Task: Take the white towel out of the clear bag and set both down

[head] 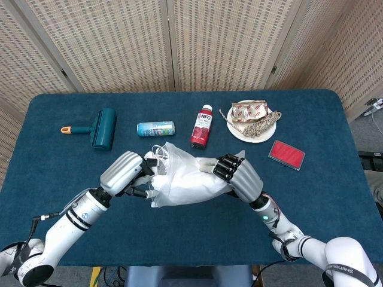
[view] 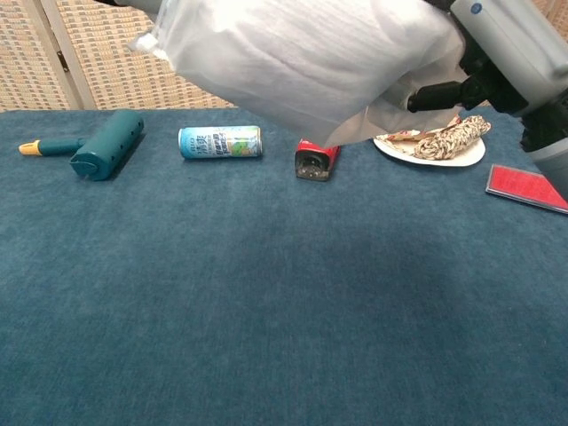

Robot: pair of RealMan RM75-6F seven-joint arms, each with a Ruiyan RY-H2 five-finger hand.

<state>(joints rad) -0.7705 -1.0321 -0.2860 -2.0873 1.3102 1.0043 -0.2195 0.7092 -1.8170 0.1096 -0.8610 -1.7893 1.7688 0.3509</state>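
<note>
While the chest view is cutting off nearly all of the left hand at its top edge, the head view is showing both hands whole: the left hand (head: 127, 173) is gripping the crumpled mouth of the clear bag (head: 166, 156), and the right hand (head: 238, 176) is clasping the bag's far end, fingers (head: 222, 167) curled over it. The white towel (head: 192, 182) is sitting inside the bag, and the bundle is hanging in the air between the hands, above the blue table (head: 335, 179). How far the towel is reaching toward the mouth is hard to make out through the wrinkled film. From below, the chest view is revealing the bundle's underside, the towel (view: 293, 53) bulging pale and softly ribbed, with a loose corner of film drooping near the red NFC bottle (view: 315, 160). Only the head view is showing that bottle's label (head: 204, 115).
</note>
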